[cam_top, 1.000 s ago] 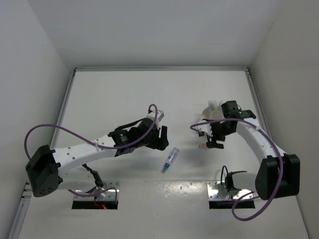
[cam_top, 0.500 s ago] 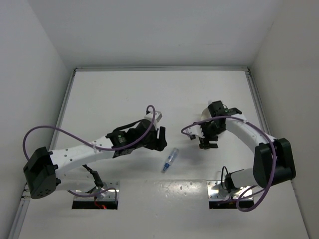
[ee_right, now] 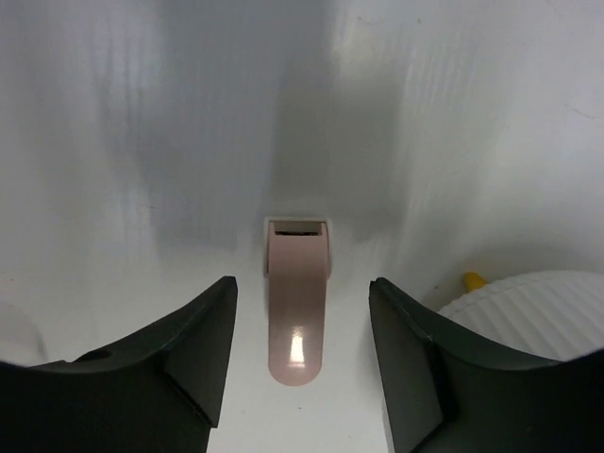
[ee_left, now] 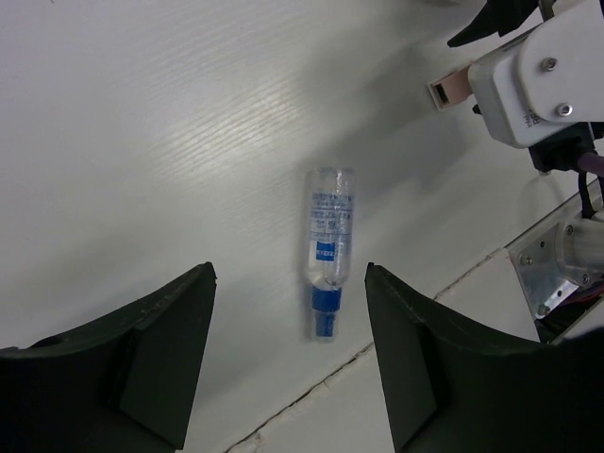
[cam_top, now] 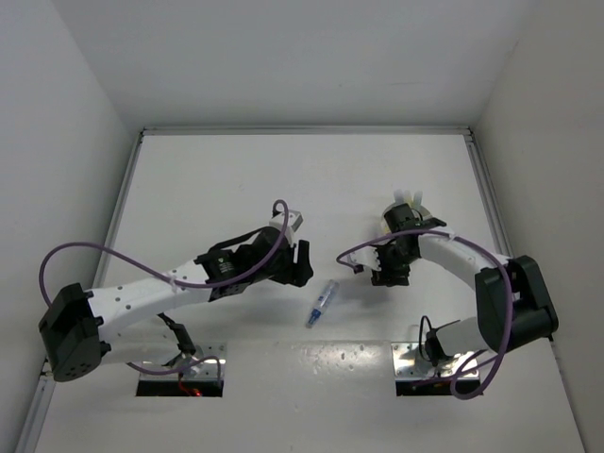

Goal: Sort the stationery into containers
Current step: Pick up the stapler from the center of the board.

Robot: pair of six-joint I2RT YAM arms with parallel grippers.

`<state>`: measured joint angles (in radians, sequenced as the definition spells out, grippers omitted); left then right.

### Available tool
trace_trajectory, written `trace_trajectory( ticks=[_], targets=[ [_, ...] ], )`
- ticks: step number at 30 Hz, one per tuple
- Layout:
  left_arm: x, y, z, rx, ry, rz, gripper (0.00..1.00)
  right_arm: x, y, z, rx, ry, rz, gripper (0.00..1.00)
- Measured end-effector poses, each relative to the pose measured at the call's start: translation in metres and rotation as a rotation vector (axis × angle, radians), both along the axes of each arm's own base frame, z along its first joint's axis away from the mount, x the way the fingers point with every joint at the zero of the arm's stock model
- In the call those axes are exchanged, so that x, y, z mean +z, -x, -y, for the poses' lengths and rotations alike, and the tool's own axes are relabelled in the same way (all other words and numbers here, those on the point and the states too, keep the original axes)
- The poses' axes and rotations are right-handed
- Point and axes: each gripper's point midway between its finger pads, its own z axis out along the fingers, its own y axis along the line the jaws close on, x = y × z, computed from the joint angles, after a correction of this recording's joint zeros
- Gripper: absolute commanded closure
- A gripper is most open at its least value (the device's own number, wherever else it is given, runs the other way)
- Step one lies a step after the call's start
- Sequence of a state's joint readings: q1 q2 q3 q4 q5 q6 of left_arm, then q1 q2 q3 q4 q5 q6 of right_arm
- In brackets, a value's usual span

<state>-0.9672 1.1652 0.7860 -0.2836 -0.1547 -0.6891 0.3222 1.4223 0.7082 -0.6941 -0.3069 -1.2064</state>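
Observation:
A clear pen with a blue cap [cam_top: 322, 304] lies on the table between the arms. In the left wrist view the pen [ee_left: 328, 250] lies ahead of my open, empty left gripper [ee_left: 286, 274], just past the fingertips. A pink eraser-like block [ee_right: 297, 311] lies flat between the open jaws of my right gripper [ee_right: 302, 285]; it also shows in the left wrist view [ee_left: 451, 90]. In the top view my right gripper [cam_top: 389, 271] covers it. The round white bowl [ee_right: 533, 311] is beside the right finger; a yellow tip [ee_right: 472, 280] shows at its rim. In the top view the bowl [cam_top: 408, 202] is mostly hidden by the right arm.
Two square metal plates [cam_top: 184, 363] [cam_top: 420, 363] sit at the near edge by the arm bases. White walls enclose the table on the left, back and right. Purple cables loop off both arms. The right arm's white wrist [ee_left: 538, 75] shows in the left wrist view.
My right gripper has come down and now sits over the pink block. My left arm has shifted slightly left. The pen has not moved.

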Motion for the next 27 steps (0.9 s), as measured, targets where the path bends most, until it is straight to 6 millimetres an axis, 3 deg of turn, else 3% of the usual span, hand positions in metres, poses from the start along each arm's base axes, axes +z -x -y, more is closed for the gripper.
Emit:
trace_trajectory(
  ticks=[5, 10, 12, 13, 19, 23, 27],
  targets=[
    [0.002, -0.001, -0.003, 0.008, 0.007, 0.005, 0.29, -0.003, -0.008, 0.000, -0.023, 0.023, 0.036, 0.62],
    [0.007, -0.001, -0.003, 0.008, 0.018, 0.013, 0.29, -0.005, -0.008, 0.001, -0.038, 0.034, 0.036, 0.61],
    [0.008, -0.001, -0.003, 0.009, 0.022, 0.016, 0.29, -0.007, -0.007, 0.002, -0.037, 0.046, 0.032, 0.65],
    [0.009, -0.001, -0.003, 0.008, 0.023, 0.017, 0.29, -0.008, -0.007, 0.003, -0.038, 0.051, 0.028, 0.73],
    [0.011, 0.000, -0.005, 0.009, 0.027, 0.019, 0.29, -0.005, -0.002, 0.000, -0.041, 0.041, -0.010, 0.91],
    [0.011, -0.002, -0.008, 0.017, 0.023, 0.018, 0.29, 0.031, -0.001, -0.022, -0.031, -0.063, -0.082, 0.99],
    [0.012, -0.002, -0.010, 0.018, 0.020, 0.019, 0.29, 0.100, -0.021, -0.054, -0.027, -0.222, -0.044, 1.00]
  ],
)
